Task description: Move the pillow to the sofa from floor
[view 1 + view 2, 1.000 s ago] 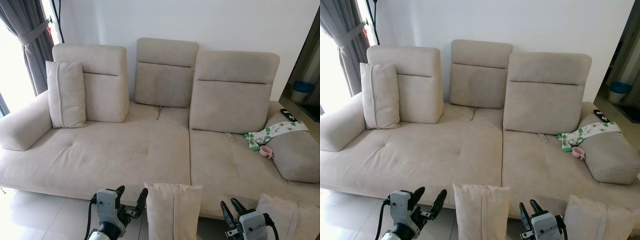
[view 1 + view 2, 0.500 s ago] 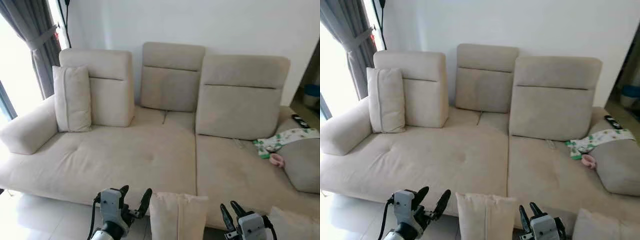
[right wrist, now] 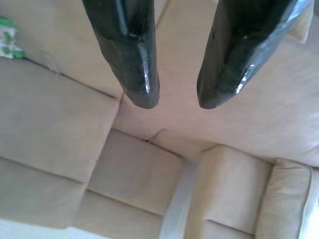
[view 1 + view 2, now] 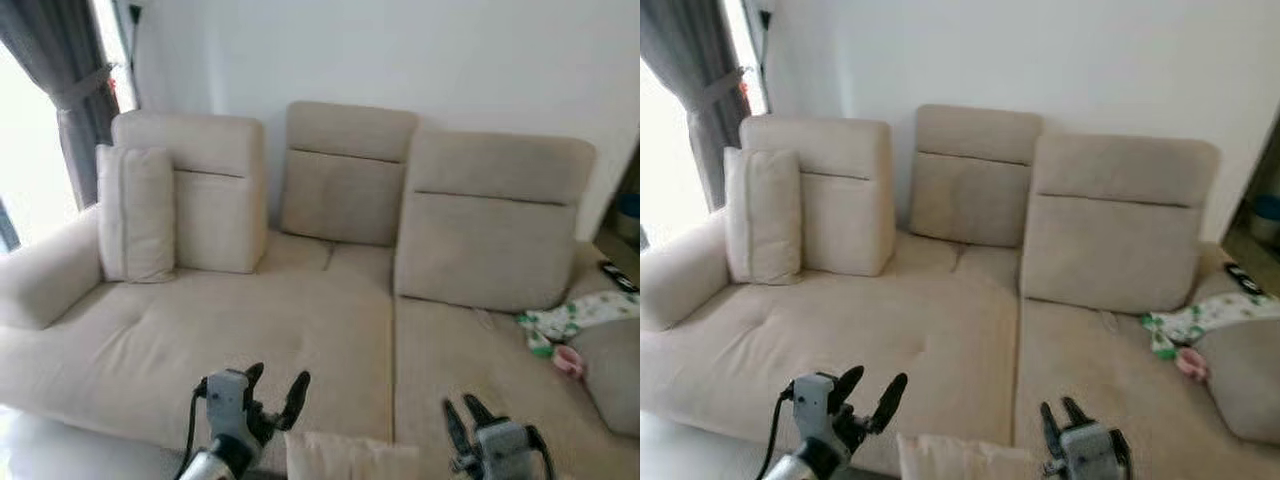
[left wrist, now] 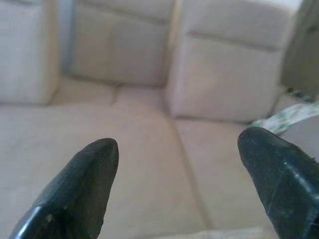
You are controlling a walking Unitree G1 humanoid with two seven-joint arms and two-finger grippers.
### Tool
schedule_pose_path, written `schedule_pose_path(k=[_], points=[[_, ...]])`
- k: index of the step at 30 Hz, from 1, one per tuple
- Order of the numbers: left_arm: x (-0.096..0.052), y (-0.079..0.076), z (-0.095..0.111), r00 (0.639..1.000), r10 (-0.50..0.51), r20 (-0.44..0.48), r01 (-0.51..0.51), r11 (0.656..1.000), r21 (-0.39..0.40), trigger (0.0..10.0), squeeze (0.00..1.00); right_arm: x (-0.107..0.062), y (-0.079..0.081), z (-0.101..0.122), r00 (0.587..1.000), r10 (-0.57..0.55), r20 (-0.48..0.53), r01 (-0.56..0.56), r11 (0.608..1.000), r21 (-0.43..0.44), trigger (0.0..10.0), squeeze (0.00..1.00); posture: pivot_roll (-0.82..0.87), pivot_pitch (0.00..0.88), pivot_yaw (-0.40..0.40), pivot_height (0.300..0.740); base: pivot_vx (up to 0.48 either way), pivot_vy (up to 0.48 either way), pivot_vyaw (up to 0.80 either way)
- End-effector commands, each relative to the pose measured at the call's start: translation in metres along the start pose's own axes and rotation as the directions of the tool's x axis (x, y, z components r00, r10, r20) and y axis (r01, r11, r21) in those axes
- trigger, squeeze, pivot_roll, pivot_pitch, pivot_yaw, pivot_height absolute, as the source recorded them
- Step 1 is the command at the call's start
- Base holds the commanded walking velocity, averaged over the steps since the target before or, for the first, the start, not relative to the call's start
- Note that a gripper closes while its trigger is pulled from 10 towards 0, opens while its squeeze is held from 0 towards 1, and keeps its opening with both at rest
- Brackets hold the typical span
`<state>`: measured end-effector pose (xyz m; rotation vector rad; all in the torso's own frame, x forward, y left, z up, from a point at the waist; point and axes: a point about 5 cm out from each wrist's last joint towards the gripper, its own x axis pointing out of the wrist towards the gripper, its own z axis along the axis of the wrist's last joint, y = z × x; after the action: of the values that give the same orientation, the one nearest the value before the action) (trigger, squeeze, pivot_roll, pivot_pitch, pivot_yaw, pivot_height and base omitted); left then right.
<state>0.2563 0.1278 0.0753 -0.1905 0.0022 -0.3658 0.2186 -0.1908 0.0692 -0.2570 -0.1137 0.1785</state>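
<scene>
Two grippers up front, nothing in either one. The left gripper [image 4: 275, 385] has its fingers spread wide, and the right gripper [image 4: 463, 415] has a smaller gap between its fingers, holding nothing. Both sit low, just in front of the sofa [image 4: 250, 330] seat edge.

The pillow [image 4: 350, 455] I take to be the task's one is wedged at the very bottom between the two arms — only its top edge shows, so I can't tell how it's leaning, how tall it is, or whether it's touching the sofa front. The floor under it is cut off too.

What could go wrong, as I see it:
- going for a pillow you can barely see means the fingers could pinch just a fold of fabric and it slips out on the lift
- soft pillow, narrow fingers — it'll likely sag and could catch on the seat edge
- there's a patterned cloth [image 4: 575, 320] and a small pink thing [image 4: 568, 360] on the sofa's right end, so dropping it there might knock them

Another pillow [image 4: 135, 213] already stands on the sofa's left end. Everything's a bit blurry.
</scene>
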Motion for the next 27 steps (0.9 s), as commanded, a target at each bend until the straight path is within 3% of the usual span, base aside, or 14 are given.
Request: schedule_pose_path(k=[1,7,13,17,20,27], points=[[0.004,-0.008,0.000,1.000,-0.025,0.001,0.025,0.999,-0.021,10.0,0.00,-0.006,-0.006,-0.006,0.999,-0.016,-0.031,0.015,1.000,-0.014,10.0,0.00,0.19,0.000,0.016,0.736,0.000,0.000,0.00],[0.005,-0.007,0.001,1.000,-0.027,0.002,0.027,0.999,-0.025,10.0,0.00,-0.003,-0.004,-0.007,0.999,-0.013,-0.035,0.012,1.000,-0.007,10.0,0.00,0.19,0.000,0.020,0.736,0.000,0.000,0.00],[0.010,-0.007,0.003,1.000,-0.026,0.008,0.026,1.000,-0.008,10.0,0.00,0.005,0.004,-0.005,0.997,0.070,-0.031,-0.070,0.997,-0.017,10.0,0.00,0.18,0.000,0.026,0.736,0.000,0.000,0.00],[0.013,-0.006,0.007,0.999,-0.035,0.021,0.034,0.999,0.039,10.0,0.00,0.009,0.009,-0.001,0.994,0.109,-0.007,-0.109,0.993,-0.040,10.0,0.00,0.18,0.000,0.026,0.736,0.000,0.000,0.00],[0.025,-0.004,0.018,0.998,-0.059,0.034,0.055,0.992,0.112,10.0,0.00,0.011,0.011,0.000,0.992,0.123,-0.002,-0.123,0.991,-0.043,10.0,0.00,0.19,0.000,0.022,0.736,0.000,0.000,0.00],[0.026,0.004,0.017,0.997,-0.071,0.005,0.070,0.992,0.107,10.0,0.00,0.016,0.008,0.005,0.988,0.149,0.029,-0.147,0.987,-0.058,10.0,0.00,0.18,0.000,0.022,0.736,0.000,0.000,0.00]])
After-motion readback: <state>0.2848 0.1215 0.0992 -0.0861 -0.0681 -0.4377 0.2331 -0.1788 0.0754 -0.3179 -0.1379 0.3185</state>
